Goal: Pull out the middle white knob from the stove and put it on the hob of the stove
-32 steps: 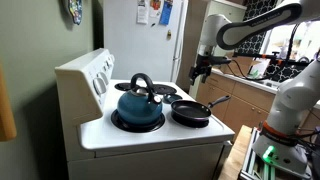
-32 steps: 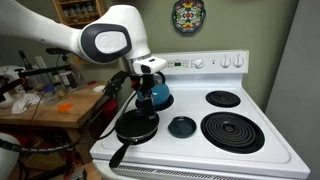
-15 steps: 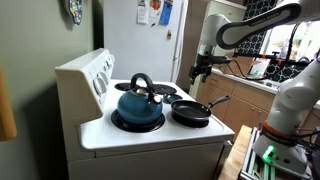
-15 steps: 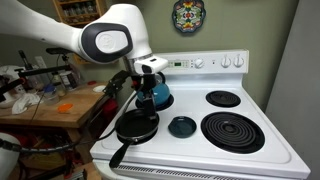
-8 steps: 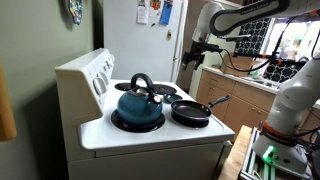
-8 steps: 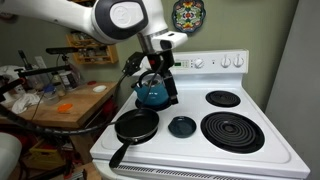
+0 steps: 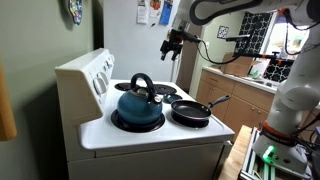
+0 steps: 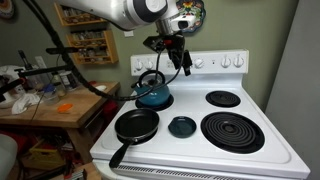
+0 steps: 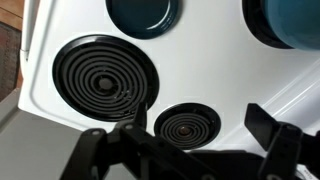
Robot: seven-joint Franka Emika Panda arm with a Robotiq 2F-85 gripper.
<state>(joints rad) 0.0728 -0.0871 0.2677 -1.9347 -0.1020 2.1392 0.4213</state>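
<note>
- Wrist view: the hand point(image 9: 193, 126) is blurred and cut off at the bottom edge.
- The kettle point(image 9: 295, 20) and small dish point(image 9: 145, 12) are cropped at its top.
- In an exterior view, the knobs point(image 7: 100, 72) are too small to tell apart.

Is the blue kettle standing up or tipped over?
Standing up: the kettle sits flat on the stove, handle arching over its top.

White stove point(image 7: 150, 152), black spiral-ringed burners point(image 8: 233, 130), blue kettle point(image 7: 138, 105), black pan point(image 7: 190, 112)
</note>
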